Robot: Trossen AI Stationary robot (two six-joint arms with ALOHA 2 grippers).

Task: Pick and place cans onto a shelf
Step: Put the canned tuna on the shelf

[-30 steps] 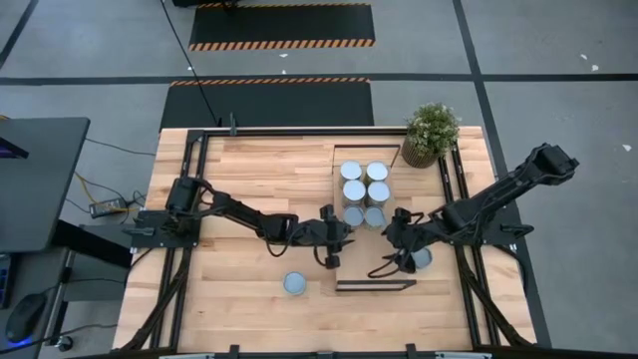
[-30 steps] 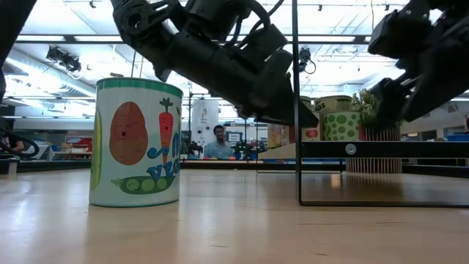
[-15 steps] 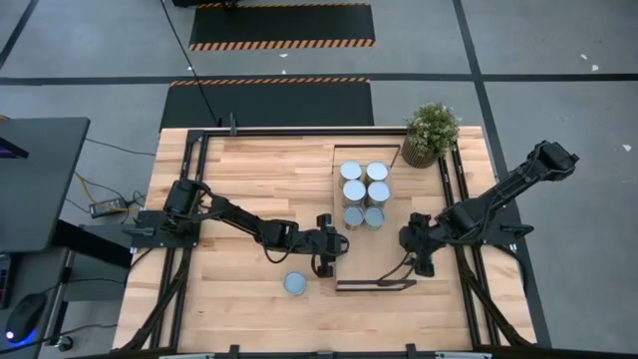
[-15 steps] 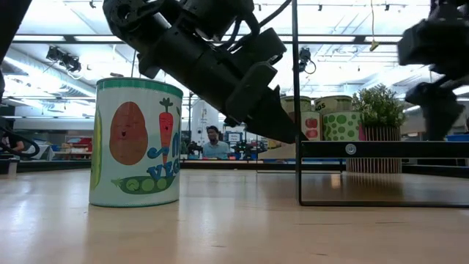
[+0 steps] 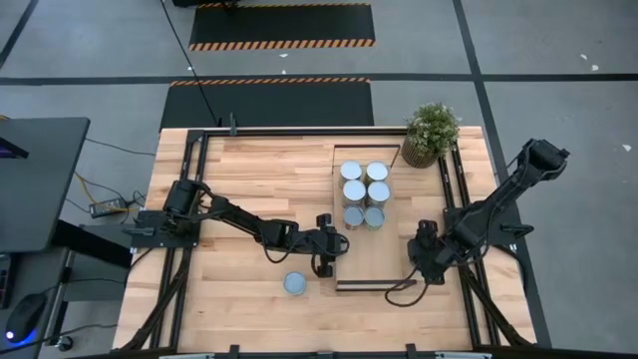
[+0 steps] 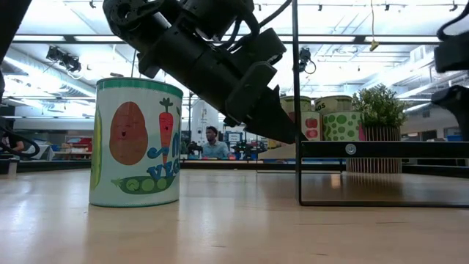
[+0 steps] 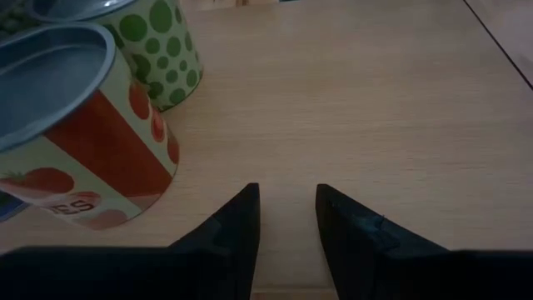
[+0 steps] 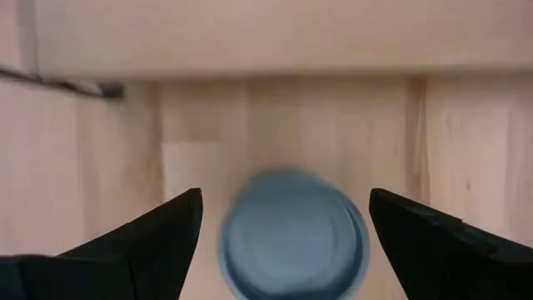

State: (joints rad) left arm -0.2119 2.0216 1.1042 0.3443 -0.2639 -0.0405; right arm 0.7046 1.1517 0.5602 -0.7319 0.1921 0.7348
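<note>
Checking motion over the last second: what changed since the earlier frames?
The right gripper pulled back from beside the shelf toward the table's right front, and hangs open above a can. The left gripper slid slightly nearer the front edge, closed on the shelf's edge. The six cans on the shelf and the loose can stayed put.

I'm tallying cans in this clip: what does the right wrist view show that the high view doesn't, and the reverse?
Only the right wrist view: a round silvery-blue can top directly below the open right gripper, clear of its fingers. Only the high view: six silvery-topped cans grouped on the long light-wood shelf, another can alone on the table near the left gripper, and a potted green plant. Both: the right gripper over the pale plank tabletop.
</note>
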